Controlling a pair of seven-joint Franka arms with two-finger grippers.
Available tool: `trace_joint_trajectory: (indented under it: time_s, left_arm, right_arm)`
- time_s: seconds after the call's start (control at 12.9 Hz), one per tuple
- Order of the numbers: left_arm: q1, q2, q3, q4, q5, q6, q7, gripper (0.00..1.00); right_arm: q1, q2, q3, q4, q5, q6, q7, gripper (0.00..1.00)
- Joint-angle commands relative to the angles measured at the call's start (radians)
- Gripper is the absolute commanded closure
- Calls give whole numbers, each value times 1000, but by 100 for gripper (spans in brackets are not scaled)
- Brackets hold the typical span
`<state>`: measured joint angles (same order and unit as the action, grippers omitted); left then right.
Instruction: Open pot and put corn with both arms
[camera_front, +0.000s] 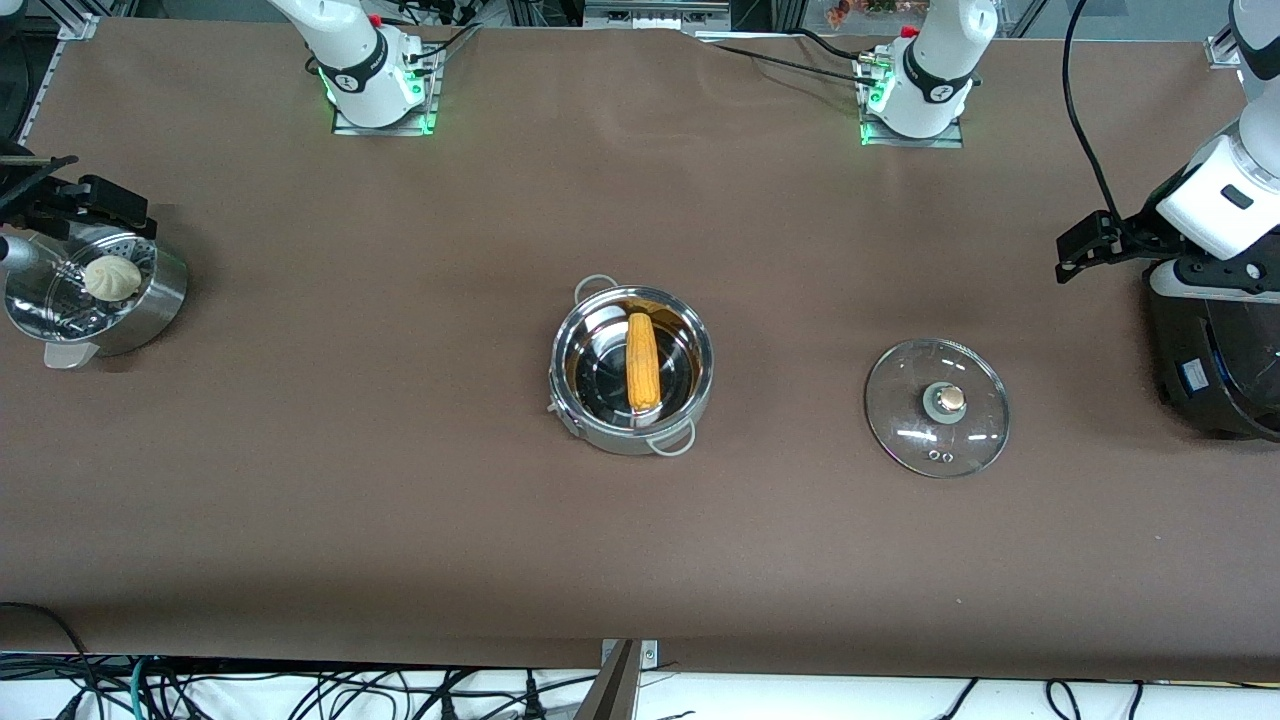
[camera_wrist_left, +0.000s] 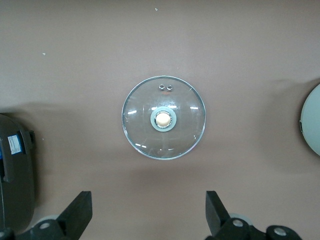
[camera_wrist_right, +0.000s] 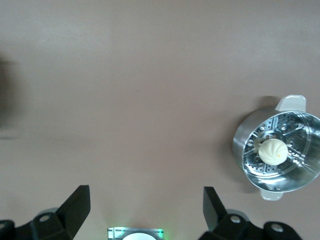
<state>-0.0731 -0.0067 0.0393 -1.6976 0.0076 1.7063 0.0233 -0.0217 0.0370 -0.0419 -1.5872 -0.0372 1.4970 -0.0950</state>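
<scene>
The shiny steel pot (camera_front: 566, 352) stands uncovered in the middle of the table. The yellow-orange corn cob (camera_front: 642, 362) lies inside it. The glass lid (camera_front: 905, 395) with its pale knob (camera_front: 950, 399) lies flat on the table toward the left arm's end; in the left wrist view the lid (camera_wrist_left: 142, 117) lies straight below the camera. My left gripper (camera_front: 1092, 246) (camera_wrist_left: 147, 210) is open and empty, raised over the table between the lid and the black cooker. My right gripper (camera_front: 62, 196) (camera_wrist_right: 145, 210) is open and empty, raised beside the steamer basket.
A perforated steel steamer basket (camera_front: 150, 305) (camera_wrist_right: 250, 140) with a white bun (camera_front: 111, 277) (camera_wrist_right: 273, 151) stands at the right arm's end. A big black cooker (camera_front: 1215, 365) (camera_wrist_left: 15, 170) stands at the left arm's end. Green-lit arm bases (camera_front: 380, 100) line the table's edge.
</scene>
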Motion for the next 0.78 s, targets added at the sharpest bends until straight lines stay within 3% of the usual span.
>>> trace_joint_trajectory:
  time_s: [0.0,0.7]
  left_arm:
    - [-5,-10,1,6,3,-8,-10,0]
    - [1,-9,2,6,3,-8,-3,0]
  right_arm:
    - [5,12,1,26,-18,-4,15,0]
    - [3,26,-1,41,-15,0,1,0]
